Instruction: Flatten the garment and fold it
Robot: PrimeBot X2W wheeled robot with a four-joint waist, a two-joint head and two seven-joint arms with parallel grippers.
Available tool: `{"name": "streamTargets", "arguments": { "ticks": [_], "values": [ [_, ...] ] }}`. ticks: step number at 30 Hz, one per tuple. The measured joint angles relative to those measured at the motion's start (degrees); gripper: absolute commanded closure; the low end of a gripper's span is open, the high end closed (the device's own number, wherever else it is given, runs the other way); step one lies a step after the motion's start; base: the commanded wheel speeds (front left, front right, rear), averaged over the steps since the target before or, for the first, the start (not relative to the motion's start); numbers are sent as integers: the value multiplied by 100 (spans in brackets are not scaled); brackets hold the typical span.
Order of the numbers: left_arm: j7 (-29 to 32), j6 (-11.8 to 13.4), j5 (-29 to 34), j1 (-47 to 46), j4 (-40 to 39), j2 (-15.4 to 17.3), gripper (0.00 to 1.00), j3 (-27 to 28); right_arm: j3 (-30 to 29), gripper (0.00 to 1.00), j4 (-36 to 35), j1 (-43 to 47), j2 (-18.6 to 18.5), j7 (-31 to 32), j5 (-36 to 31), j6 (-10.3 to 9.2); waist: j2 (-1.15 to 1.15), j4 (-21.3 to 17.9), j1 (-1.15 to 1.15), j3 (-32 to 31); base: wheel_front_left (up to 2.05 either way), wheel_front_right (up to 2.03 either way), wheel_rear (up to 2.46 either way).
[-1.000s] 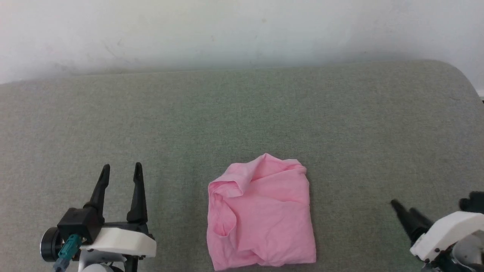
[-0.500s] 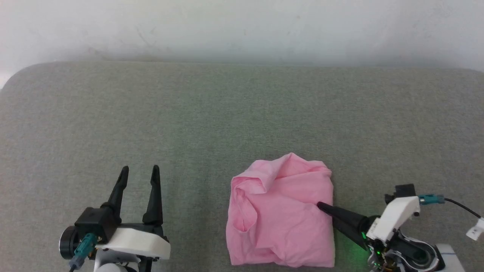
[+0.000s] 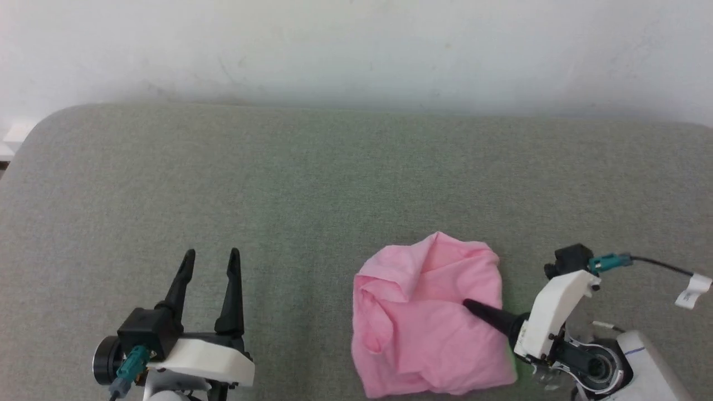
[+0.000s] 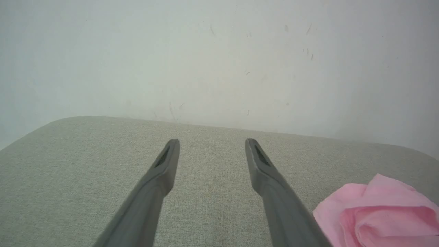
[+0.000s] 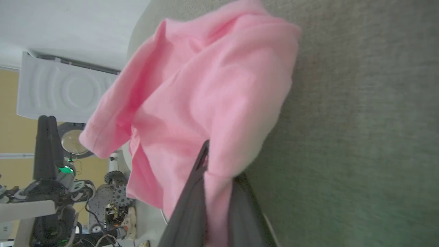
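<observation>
Right gripper [image 3: 471, 306]: I am holding it pinched on a fold at the garment [image 3: 423, 334]'s right edge, bunched on the grey-green cushion [image 3: 334, 184]. Left gripper [image 3: 211, 257]: hanging wide, empty. Risk: pinch taking several layers, dragging the bundle unopened. Right wrist view is showing cloth between fingers [image 5: 192, 199]; head view is hiding it.

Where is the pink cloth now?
In the head view, the garment lies crumpled right of centre on the grey-green surface, pinched by the right gripper.
</observation>
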Motion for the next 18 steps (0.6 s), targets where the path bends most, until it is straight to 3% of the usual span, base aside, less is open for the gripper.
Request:
{"name": "streamTargets", "arguments": {
  "ticks": [4,10,15,18],
  "values": [
    [0,-33,41,76,13,-20,0,25,556,100,-563,25,-568,-387,-1078,1,0,-140,0,-59,0,0,0],
    [1,-66,93,162,16,-38,0,77,1005,100,-1068,108,-1210,-322,-2596,2,0,-492,0,-125,0,0,0],
    [1,-120,132,149,-47,-75,0,87,810,100,-1114,120,-1403,2,-3006,4,0,-911,0,-107,0,0,0],
    [0,-166,146,39,-71,-78,0,70,632,100,-931,15,-1607,-110,-3227,3,0,-1180,0,-29,0,0,0]
  ]
}}
